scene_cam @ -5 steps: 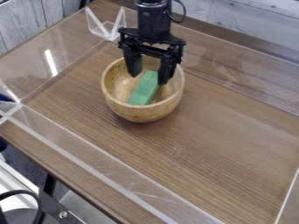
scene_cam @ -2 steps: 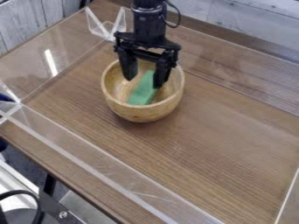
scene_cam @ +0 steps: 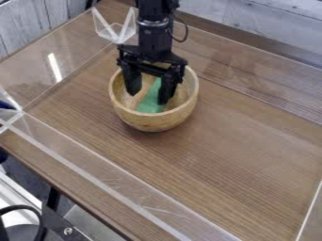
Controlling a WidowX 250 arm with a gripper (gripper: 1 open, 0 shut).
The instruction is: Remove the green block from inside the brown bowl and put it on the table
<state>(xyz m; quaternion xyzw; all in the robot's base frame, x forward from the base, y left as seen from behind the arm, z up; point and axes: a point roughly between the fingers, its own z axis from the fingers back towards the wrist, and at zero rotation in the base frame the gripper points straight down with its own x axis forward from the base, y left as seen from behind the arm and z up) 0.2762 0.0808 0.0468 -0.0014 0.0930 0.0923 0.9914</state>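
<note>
Since the earlier frames the pincer (scene_cam: 152, 87) has come down and drifted a little toward the left of the frame; its black fingers (scene_cam: 131, 82), which stood above the rim a moment ago, now reach inside the bowl (scene_cam: 152, 117). Bowl and block (scene_cam: 156, 97) have not shifted.

Block: small bright green bar, smooth, plain, rectangular. It lies inside the bowl, leaning against the far inner wall, with its long axis running from lower left to upper right in the frame. Its upper end is hidden behind the fingers; the lower end shows clearly against the pale inside of the bowl.

Bowl: round, light-brown wood, thick walls, paler inside. It sits in the upper middle of the frame, on the dark wood-grain table (scene_cam: 227, 160). Clear acrylic walls (scene_cam: 51, 85) edge the tabletop.

Pincer and block: fingers spread wide, pointing almost straight down. One finger stands at the left side of the bowl's hollow, the other toward the right. The green bar shows between them, nearer the right-hand finger, which overlaps it in this view. Whether any finger touches the block cannot be told from this angle. Nothing is gripped: the jaws stand apart with the block loose between them.
</note>
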